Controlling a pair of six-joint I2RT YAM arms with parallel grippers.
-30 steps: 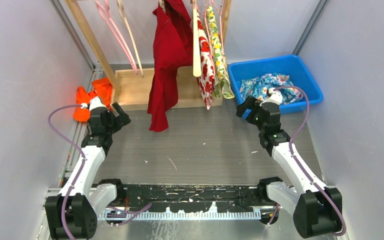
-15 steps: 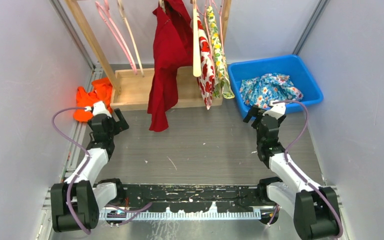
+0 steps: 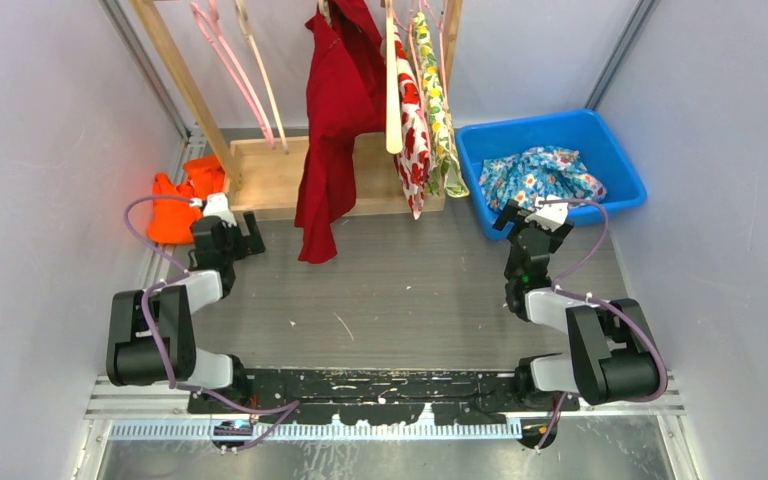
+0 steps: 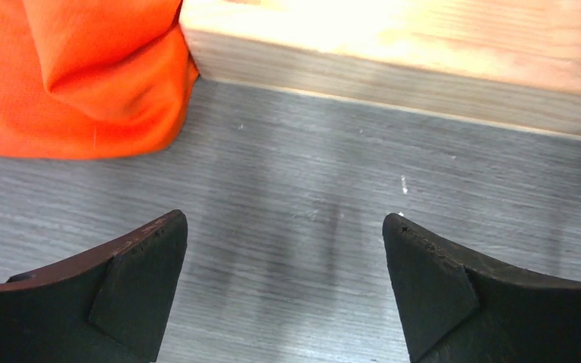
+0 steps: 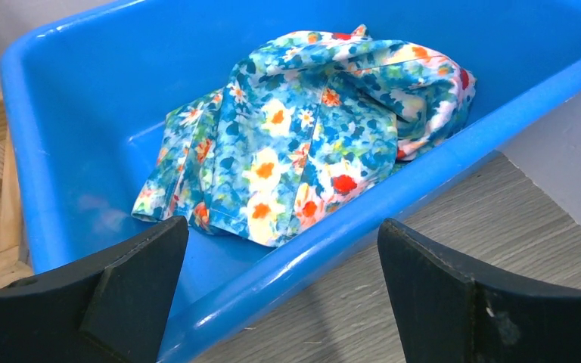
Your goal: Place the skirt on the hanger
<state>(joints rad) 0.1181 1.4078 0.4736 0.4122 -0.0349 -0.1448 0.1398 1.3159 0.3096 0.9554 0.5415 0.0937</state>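
Top ext: saw both arms reached forward from own bases. Left gripper [image 3: 243,238] near the wooden rack base [image 3: 280,178], right gripper [image 3: 516,216] just near-side of the blue bin [image 3: 620,170]. Spotted floral skirt [image 3: 542,172] bunched in bin, far right (took this as the task item; orange cloth [image 3: 172,208] lay far left). Noted bare pink hangers [image 3: 225,60] far left on rack, beside hung red garment [image 3: 335,120]. Judged step as pre-grasp, nothing picked yet. Next: reach R into bin, pinch a fold, carry to a free hanger.

L wrist: saw claw wide apart, nothing btwn, over grey table [image 4: 310,174]; orange cloth touching rack base.

R wrist: saw claw apart, empty, aimed at skirt in bin. Noted grey walls [image 3: 30,150] close on both sides, tight room.
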